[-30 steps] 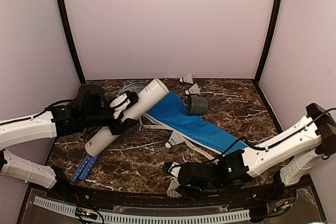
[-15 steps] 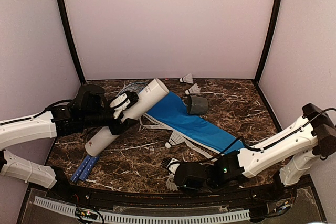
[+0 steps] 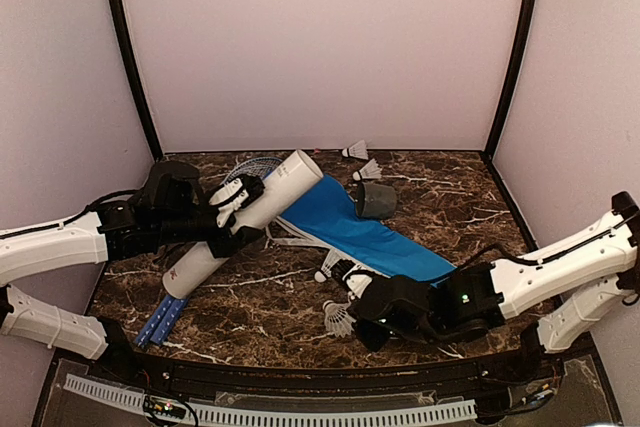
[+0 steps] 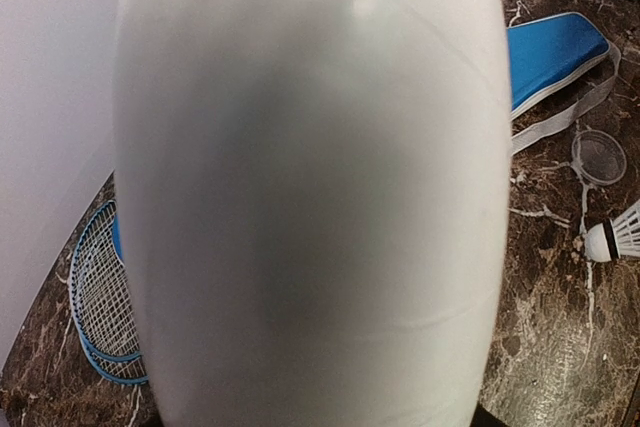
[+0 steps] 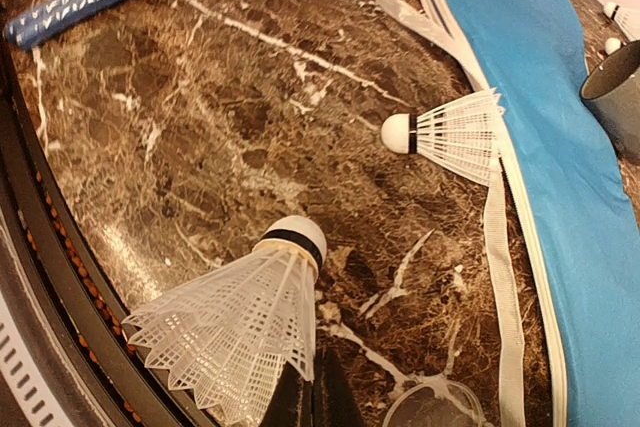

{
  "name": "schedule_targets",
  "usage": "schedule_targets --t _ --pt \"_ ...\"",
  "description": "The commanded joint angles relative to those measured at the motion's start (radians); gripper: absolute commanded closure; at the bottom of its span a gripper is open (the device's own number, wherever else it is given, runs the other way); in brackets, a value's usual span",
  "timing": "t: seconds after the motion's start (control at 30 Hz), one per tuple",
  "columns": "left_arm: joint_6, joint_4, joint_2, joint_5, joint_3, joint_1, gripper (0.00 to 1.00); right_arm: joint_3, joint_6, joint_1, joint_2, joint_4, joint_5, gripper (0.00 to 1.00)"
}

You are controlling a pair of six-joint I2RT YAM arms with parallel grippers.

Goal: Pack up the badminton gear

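The right gripper (image 5: pixel 312 392) is closed, with its fingers pinching the feather skirt of one shuttlecock (image 5: pixel 240 322). The cork end points away from the fingers, and the shuttlecock sits near the blue bag (image 5: pixel 540 147), on its near side. A second shuttlecock (image 5: pixel 450 134) lies against the bag's near edge. Left of the bag, the left gripper (image 3: pixel 237 212) is clamped around the white tube (image 3: pixel 285 182). The tube is tilted, with its far end just beside the bag's wide end.

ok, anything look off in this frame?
Right gripper pinches the near shuttlecock by only the rim of its feather skirt, so it sticks out sideways; feathers may crush. The dark cap lies loose by the blue bag, apart from the tube in the left gripper.
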Motion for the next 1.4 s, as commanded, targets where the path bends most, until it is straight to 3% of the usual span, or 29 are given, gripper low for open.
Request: schedule_targets --t 0.0,0.3,0.57,0.73,0.8,0.83,0.9,1.0,1.37 --pt "0.011 0.037 -0.033 0.059 -0.012 -0.004 0.42 -0.08 0.061 -0.064 -0.111 0.101 -0.043 1.0" --pt "0.04 0.027 -0.017 0.051 -0.013 -0.05 0.42 -0.214 0.057 -0.315 -0.289 0.276 -0.295 1.0" --pt "0.049 0.028 0.01 0.056 -0.015 -0.089 0.43 -0.25 0.032 -0.677 -0.373 0.358 -0.708 1.0" --pt "0.058 0.022 0.041 0.044 -0.013 -0.125 0.43 -0.238 0.035 -0.857 -0.373 0.441 -0.729 1.0" --pt "0.06 0.018 0.05 0.031 -0.014 -0.141 0.43 -0.237 0.109 -0.915 -0.382 0.466 -0.929 1.0" --pt "0.063 0.017 0.055 0.024 -0.016 -0.148 0.43 -0.233 0.109 -0.937 -0.387 0.47 -0.929 1.0" --pt "0.071 0.015 0.061 0.011 -0.021 -0.162 0.43 -0.218 0.147 -0.972 -0.397 0.453 -1.156 1.0" --pt "0.079 0.014 0.074 0.002 -0.023 -0.172 0.43 -0.189 0.158 -0.998 -0.409 0.433 -1.238 1.0" --pt "0.088 0.007 0.112 0.013 -0.014 -0.182 0.43 -0.055 0.018 -0.991 -0.379 0.182 -1.38 1.0"
